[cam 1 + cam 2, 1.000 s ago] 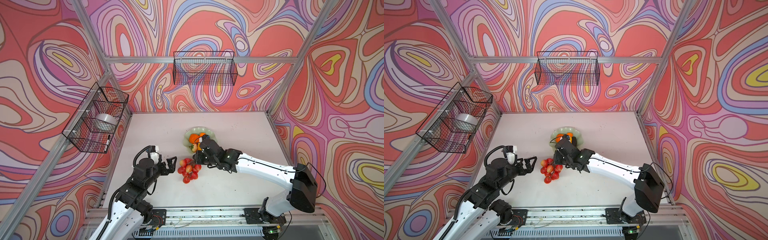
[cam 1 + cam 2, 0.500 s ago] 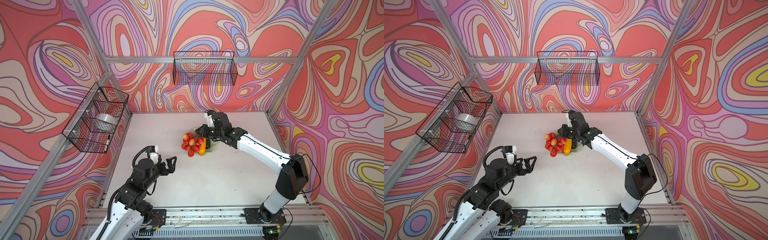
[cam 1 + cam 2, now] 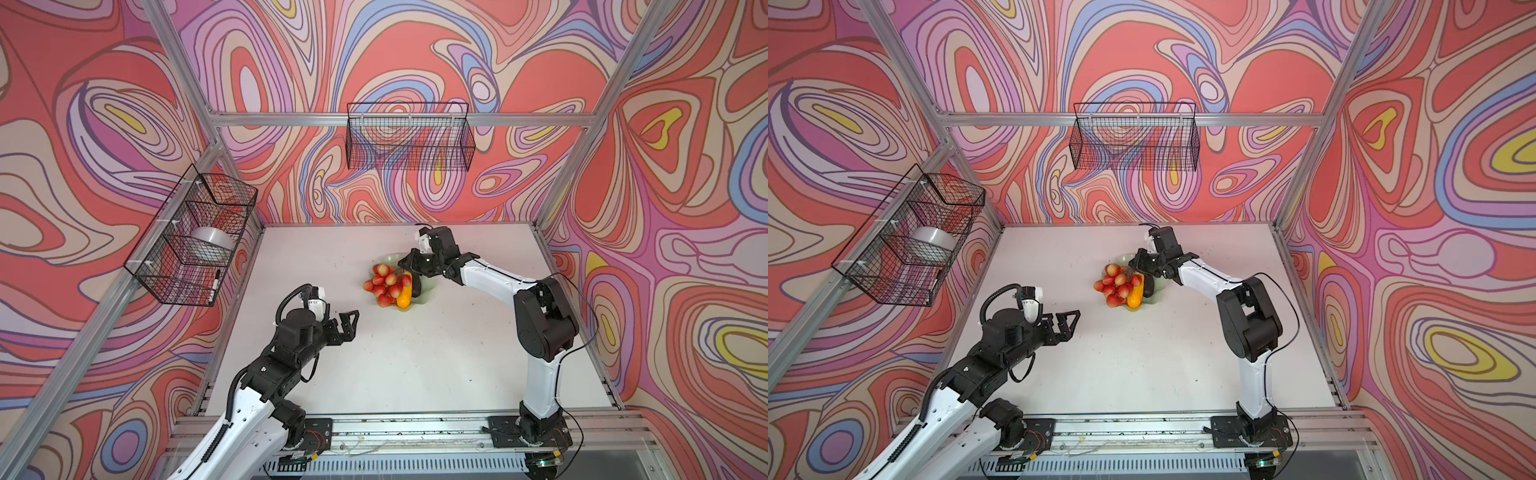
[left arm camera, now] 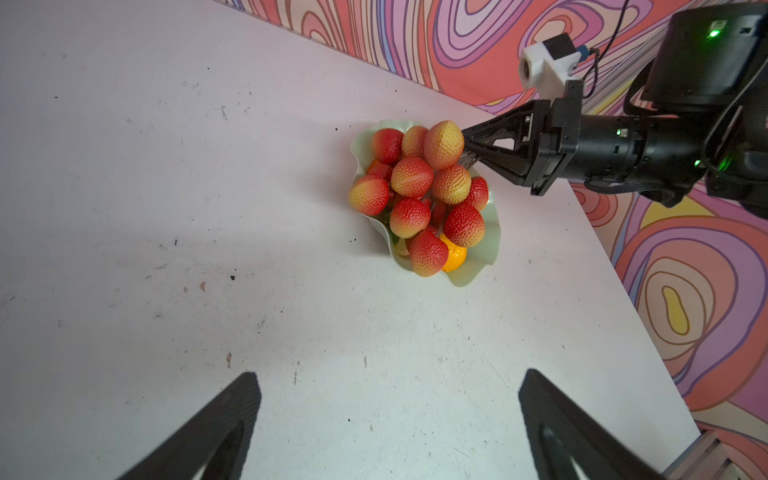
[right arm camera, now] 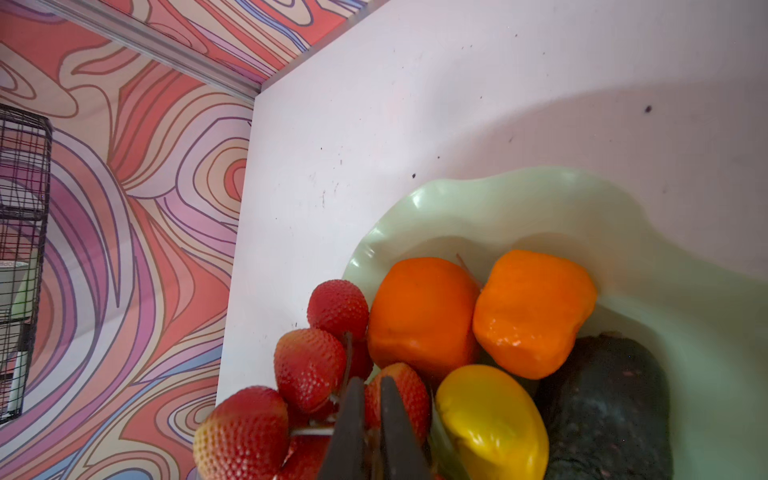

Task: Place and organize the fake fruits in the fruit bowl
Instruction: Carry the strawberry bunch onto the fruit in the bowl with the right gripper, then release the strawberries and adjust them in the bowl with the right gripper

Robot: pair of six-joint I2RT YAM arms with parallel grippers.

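Desk [image 3: 415, 365]: flat matte white top, roughly rectangular in both top views. The surface is scuffed, with faint scratches and smudges. The left wrist view shows scattered dark specks [image 4: 232, 277] and a couple of brownish flecks [image 4: 228, 360]; more specks show in the right wrist view near the bowl. Directly on it is the fruit bowl [image 3: 429, 291], pale green and glossy with a wavy rim. It sits flat, slightly right of centre, nearer the far edge than the near one and clear of every edge.
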